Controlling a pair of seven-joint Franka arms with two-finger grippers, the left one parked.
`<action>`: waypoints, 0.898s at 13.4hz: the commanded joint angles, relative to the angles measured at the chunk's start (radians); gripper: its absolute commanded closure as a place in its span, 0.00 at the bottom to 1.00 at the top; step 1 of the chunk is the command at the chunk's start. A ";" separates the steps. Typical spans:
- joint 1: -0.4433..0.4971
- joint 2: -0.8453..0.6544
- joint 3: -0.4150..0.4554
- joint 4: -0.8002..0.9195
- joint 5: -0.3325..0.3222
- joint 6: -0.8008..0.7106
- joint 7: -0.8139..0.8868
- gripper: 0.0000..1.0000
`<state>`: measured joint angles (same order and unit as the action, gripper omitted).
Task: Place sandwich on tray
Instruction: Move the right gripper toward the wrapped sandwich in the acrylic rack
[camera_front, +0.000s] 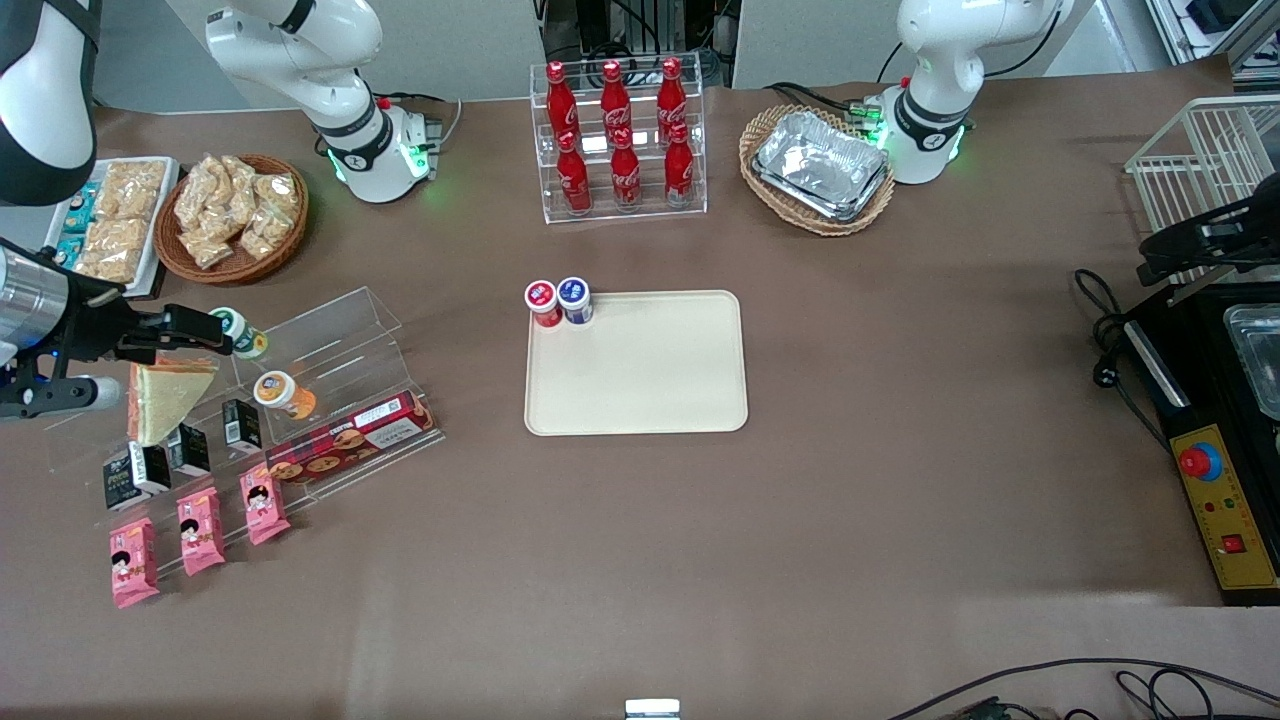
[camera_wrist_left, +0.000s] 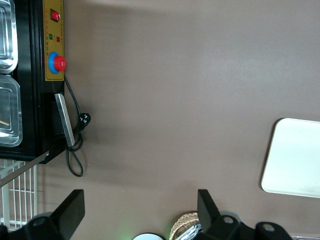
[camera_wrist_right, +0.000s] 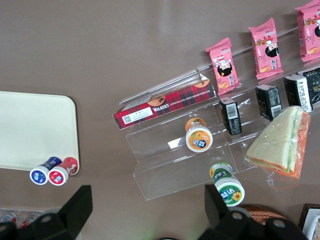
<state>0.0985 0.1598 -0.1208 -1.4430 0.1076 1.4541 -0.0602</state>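
The sandwich is a plastic-wrapped triangular wedge of pale bread with orange and green filling at its edge. It lies on the clear stepped display shelf toward the working arm's end of the table. My gripper hovers above that shelf, just farther from the front camera than the sandwich and not touching it. The gripper is open, its jaws wide apart with nothing between them. The cream-beige tray lies flat mid-table and also shows in the right wrist view.
A red-lidded can and a blue-lidded can stand on one tray corner. The shelf also holds small cans, black cartons, a cookie box and pink packets. A cracker basket and cola rack stand farther back.
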 joint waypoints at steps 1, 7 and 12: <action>-0.009 0.000 -0.002 0.007 0.017 0.006 0.011 0.00; 0.003 0.007 0.001 0.001 -0.073 0.012 0.017 0.00; -0.009 0.012 0.000 0.001 -0.098 0.068 0.025 0.00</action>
<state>0.0965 0.1754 -0.1192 -1.4439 0.0247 1.5016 -0.0530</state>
